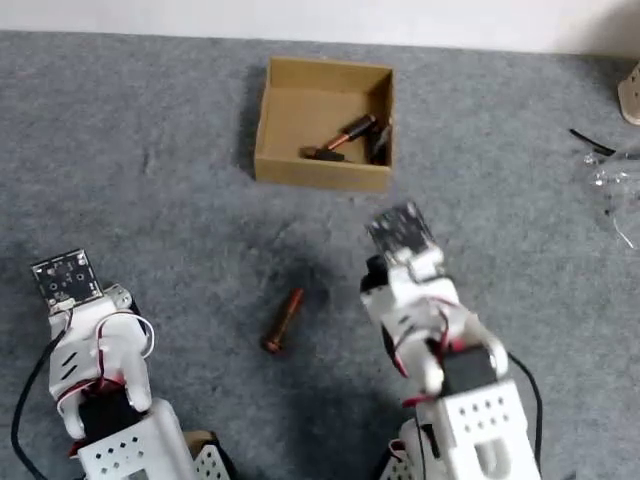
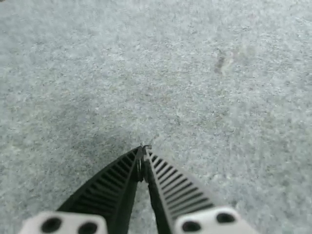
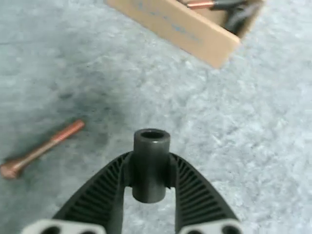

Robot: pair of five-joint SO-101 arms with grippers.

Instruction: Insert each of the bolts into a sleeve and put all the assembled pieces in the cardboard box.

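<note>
**Right arm.** The right gripper (image 3: 151,165) has its jaws spread only as far as the part between them, and it clamps a black sleeve (image 3: 151,161). The sleeve sits upright between the ribbed fingers (image 3: 109,187), with its hollow end facing the wrist camera.

**Left arm.** The left gripper (image 2: 144,153) is fully closed, with the fingertips meeting at a point, and it holds nothing. It is positioned over bare grey carpet (image 2: 195,73).

**Loose part.** One copper-coloured bolt (image 1: 284,320) lies flat on the carpet between the two arms, nearer the right arm. Its head points toward the arm bases and its shank toward the box. In the right wrist view the bolt (image 3: 41,148) lies beside the gripper, apart from it.

**Container.** The cardboard box (image 1: 320,172) rests on the carpet beyond the bolt, with its top open. It holds assembled pieces (image 1: 350,135), which are bolts seated in black sleeves, gathered toward its right side. Their exact count cannot be determined.
</note>
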